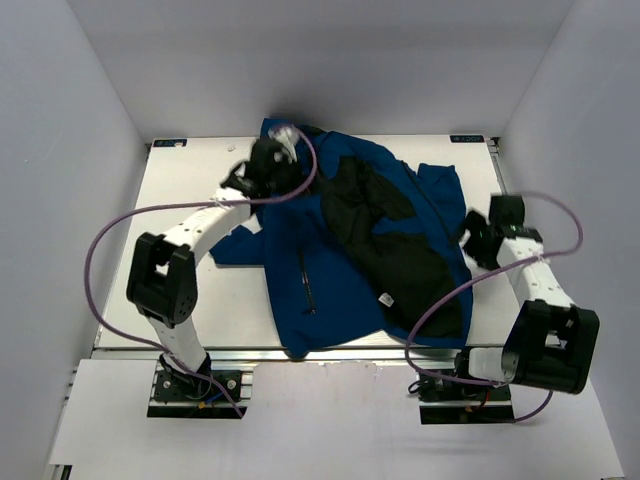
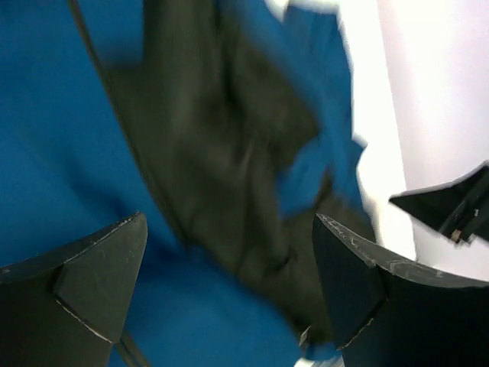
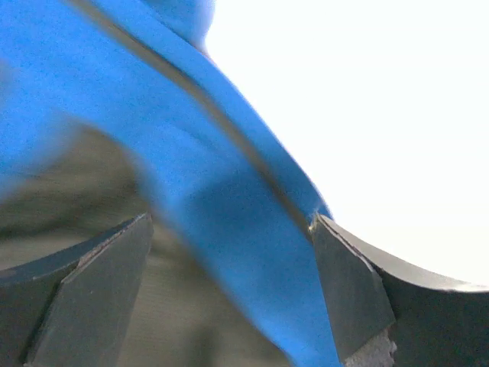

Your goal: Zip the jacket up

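Pale grey walls [image 1: 60,120] close in a white tabletop [image 1: 180,185] on three sides. The jacket [image 1: 335,295] lies spread across the middle of it, reaching from the far edge almost to the near edge. It is blue and lies unzipped, with the front flap turned back so that the black lining [image 1: 400,260] shows on the right half. A small white label [image 1: 386,298] sits on the lining toward the near edge, and a dark pocket zip [image 1: 305,280] runs down the blue left panel.

The left gripper [image 1: 272,170] is over the far-left part of the jacket, close to the far edge of the tabletop. In its wrist view, the left gripper [image 2: 229,222] has its fingers [image 2: 99,283] spread wide over blue cloth and black lining, gripping nothing.

The right gripper [image 1: 472,238] is at the jacket's right edge. In its wrist view, the right gripper [image 3: 229,218] also stands wide open. A blue edge of the jacket [image 3: 191,176] runs between the fingers [image 3: 351,290] and is not pinched.

A purple cable [image 1: 100,240] loops along each arm.
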### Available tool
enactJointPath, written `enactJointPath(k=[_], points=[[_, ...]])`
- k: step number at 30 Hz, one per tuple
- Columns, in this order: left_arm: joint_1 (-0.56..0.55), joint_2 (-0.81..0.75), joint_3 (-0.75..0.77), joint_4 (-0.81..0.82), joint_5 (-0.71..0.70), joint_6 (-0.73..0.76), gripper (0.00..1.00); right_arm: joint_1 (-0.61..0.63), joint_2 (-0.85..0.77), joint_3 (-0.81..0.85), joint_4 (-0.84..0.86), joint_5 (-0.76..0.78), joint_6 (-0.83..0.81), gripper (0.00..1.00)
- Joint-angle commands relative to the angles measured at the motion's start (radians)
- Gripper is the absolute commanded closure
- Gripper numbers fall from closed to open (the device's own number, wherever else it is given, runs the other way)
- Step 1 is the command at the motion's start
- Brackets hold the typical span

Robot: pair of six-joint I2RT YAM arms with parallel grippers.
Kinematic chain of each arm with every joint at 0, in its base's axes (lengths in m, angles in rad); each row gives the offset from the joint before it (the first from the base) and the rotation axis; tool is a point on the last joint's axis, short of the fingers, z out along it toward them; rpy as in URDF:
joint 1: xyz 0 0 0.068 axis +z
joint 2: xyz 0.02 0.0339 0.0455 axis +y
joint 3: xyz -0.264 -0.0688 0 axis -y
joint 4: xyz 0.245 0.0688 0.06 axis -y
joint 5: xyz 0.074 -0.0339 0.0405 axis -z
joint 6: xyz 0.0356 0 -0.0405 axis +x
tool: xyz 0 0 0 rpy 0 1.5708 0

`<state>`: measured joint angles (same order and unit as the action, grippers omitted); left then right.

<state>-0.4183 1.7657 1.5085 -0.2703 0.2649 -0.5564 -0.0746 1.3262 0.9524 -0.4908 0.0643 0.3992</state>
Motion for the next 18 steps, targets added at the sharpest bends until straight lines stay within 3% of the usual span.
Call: enactJointPath(k=[1, 8, 10, 11, 13, 14, 16, 18], points=[[-0.031, 0.017, -0.224, 0.048, 0.134, -0.046, 0.02, -0.11, -0.093, -0.15, -0.035, -0.055, 0.092, 0.11], [-0.036, 0.031, -0.386, 0.051, 0.074, -0.056, 0.02, -0.165, -0.105, -0.309, -0.003, -0.089, 0.079, 0.11], [-0.036, 0.069, -0.392, 0.086, 0.094, -0.06, 0.02, -0.165, -0.085, -0.339, 0.036, -0.119, 0.072, 0.18], [-0.036, 0.084, -0.383, 0.085, 0.096, -0.056, 0.02, -0.165, -0.078, -0.342, 0.046, -0.127, 0.072, 0.36], [-0.025, 0.133, -0.341, 0.077, 0.074, -0.043, 0.02, -0.165, -0.045, -0.327, 0.063, -0.114, 0.07, 0.59], [-0.017, 0.149, -0.328, 0.083, 0.066, -0.04, 0.02, -0.165, -0.036, -0.313, 0.064, -0.097, 0.066, 0.77], [0.035, 0.204, -0.288, 0.089, 0.079, -0.028, 0.02, -0.165, -0.012, -0.233, 0.052, -0.07, 0.063, 0.96], [0.093, 0.244, -0.209, 0.082, 0.08, -0.025, 0.02, -0.165, -0.015, -0.172, 0.031, -0.07, 0.055, 1.0]])
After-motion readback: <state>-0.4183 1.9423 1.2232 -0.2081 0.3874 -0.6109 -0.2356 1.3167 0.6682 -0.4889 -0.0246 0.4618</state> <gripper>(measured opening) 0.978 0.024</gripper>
